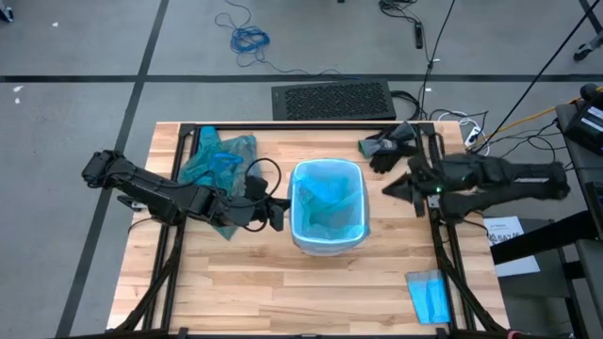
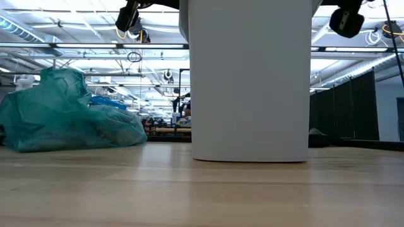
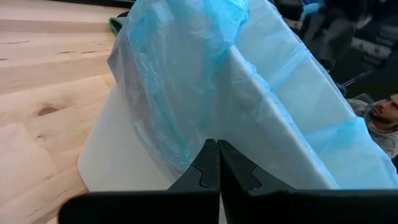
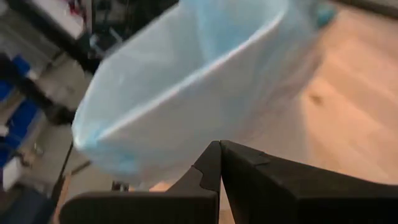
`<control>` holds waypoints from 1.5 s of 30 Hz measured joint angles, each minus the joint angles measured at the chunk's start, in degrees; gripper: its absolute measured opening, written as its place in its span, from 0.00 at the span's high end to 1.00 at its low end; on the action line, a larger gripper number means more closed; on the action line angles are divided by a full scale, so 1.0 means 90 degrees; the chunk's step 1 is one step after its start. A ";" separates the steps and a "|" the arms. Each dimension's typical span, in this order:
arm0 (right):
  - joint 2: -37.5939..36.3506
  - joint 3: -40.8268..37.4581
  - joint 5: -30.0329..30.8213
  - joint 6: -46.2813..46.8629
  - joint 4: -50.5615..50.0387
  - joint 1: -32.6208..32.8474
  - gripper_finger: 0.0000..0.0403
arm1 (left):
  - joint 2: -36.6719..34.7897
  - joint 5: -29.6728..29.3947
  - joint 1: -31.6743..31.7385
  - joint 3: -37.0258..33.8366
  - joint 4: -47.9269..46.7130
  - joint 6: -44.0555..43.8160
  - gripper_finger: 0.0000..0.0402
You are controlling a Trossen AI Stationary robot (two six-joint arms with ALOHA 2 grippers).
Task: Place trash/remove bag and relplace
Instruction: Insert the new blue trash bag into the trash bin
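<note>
A white bin (image 1: 325,243) stands mid-table, lined with a pale sky-blue plastic liner (image 1: 327,202) folded over its rim. The teal-green bag (image 1: 219,157) lies bunched on the table's far left, also in the low view (image 2: 63,116). No loose trash shows. My left gripper (image 1: 281,215) is shut right at the bin's left side, its tips (image 3: 217,144) against the liner's overhang. My right gripper (image 1: 388,188) is shut a short way right of the bin and above the table, pointing at it (image 4: 219,146). My left gripper's shut fingertips (image 3: 210,155) come level from the table's left and stand at the lower edge of the liner's overhang (image 3: 180,155) on the bin's left wall. Whether they touch or pinch the plastic I cannot tell.
A small flat folded blue sheet (image 1: 429,294) lies near the right front corner. Dark glove-like things (image 1: 386,146) sit at the far right. A black mat (image 1: 332,99) lies beyond the far edge. Bare wood (image 1: 283,292) stretches in front of the bin.
</note>
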 joint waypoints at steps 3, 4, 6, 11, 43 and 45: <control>0.0249 0.0000 0.0606 0.0236 0.0006 0.0958 1.00 | 0.0000 -0.0001 0.0000 0.0000 0.0002 -0.0001 1.00; 0.0368 0.0000 0.0778 0.0286 0.0044 0.1236 1.00 | 0.0000 -0.0001 0.0000 0.0000 0.0002 -0.0001 1.00; 0.0657 -0.0002 0.1012 0.0348 0.0244 0.1695 1.00 | 0.0000 -0.0001 0.0000 0.0000 0.0002 -0.0005 1.00; 0.1353 -0.0005 0.1194 0.0399 0.0740 0.2246 1.00 | 0.0000 0.0001 0.0000 0.0000 0.0002 -0.0008 1.00; 0.1054 -0.0007 0.1729 -0.0256 0.0268 0.0530 1.00 | -0.0036 0.0384 0.0896 -0.0002 0.0197 0.0591 1.00; 0.1211 -0.0007 0.1216 -0.0510 0.0447 0.0051 1.00 | -0.0034 0.0805 0.1170 -0.0002 0.0454 0.0866 1.00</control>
